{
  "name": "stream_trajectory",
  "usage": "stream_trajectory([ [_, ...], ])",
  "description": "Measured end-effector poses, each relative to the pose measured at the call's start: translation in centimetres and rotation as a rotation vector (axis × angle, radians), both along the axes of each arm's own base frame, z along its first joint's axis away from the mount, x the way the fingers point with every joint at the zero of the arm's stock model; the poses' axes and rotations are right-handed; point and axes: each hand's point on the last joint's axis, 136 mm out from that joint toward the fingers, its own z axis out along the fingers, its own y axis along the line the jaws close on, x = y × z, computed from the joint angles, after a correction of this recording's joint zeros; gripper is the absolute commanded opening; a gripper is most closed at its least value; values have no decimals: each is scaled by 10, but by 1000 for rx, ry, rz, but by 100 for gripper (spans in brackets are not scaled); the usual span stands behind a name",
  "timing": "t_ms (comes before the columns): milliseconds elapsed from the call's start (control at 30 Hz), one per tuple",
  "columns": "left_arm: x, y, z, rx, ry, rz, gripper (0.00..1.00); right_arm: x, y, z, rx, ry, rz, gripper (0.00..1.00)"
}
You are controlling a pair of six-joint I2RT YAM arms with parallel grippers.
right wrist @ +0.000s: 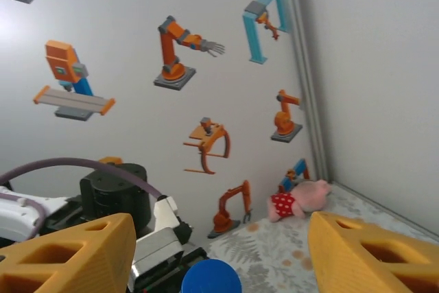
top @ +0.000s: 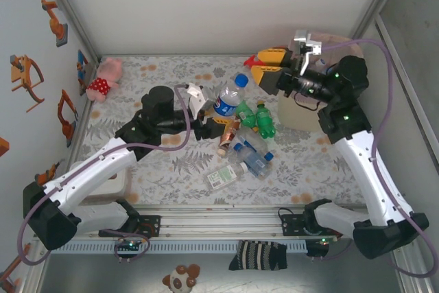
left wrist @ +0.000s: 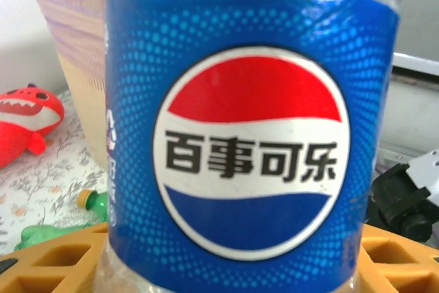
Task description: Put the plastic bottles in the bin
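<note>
One Pepsi bottle (left wrist: 254, 149) is clamped by its body in the left tool (top: 218, 120). It is raised off the desk (top: 164, 169), with its blue cap (right wrist: 211, 278) pointing toward the right tool (top: 264, 65). The right tool hangs just beyond the cap, jaws apart and empty, beside the bin (left wrist: 68, 66) on the right of the desk. Several more bottles (top: 248, 143) lie in a heap between the arms.

The step looks like a hand-over. To do it well, the right tool should move in until the neck sits squarely between its jaws. It should close below the cap rather than on the slippery cap itself, and only then should the left tool let go. The bottle is probably light and may swing, so the carry over the bin's rim is best done slowly, with the release well inside the rim.
</note>
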Motion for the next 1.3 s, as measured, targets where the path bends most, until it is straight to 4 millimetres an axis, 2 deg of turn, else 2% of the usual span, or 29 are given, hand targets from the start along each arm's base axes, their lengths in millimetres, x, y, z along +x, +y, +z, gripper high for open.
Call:
stream_trajectory([
  [233, -4, -3, 12, -49, -2, -28, 52, -2, 28, -12, -5, 28, 89, 55],
  [533, -5, -3, 15, -63, 11, -33, 52, -4, 41, -21, -16, 48, 127, 42],
  [800, -5, -3, 15, -68, 26, -29, 54, -6, 42, -21, -20, 29, 127, 22],
  [1000, -4, -3, 17, -71, 25, -23, 73, -2, 42, -22, -30, 37, 104, 20],
  [1200, -6, 7, 29, -100, -12, 13, 76, 4, 36, -18, -92, 48, 17, 20],
  [1300, -8, 12, 35, -114, -28, 23, 76, 14, 23, -11, -123, 32, -71, 20],
])
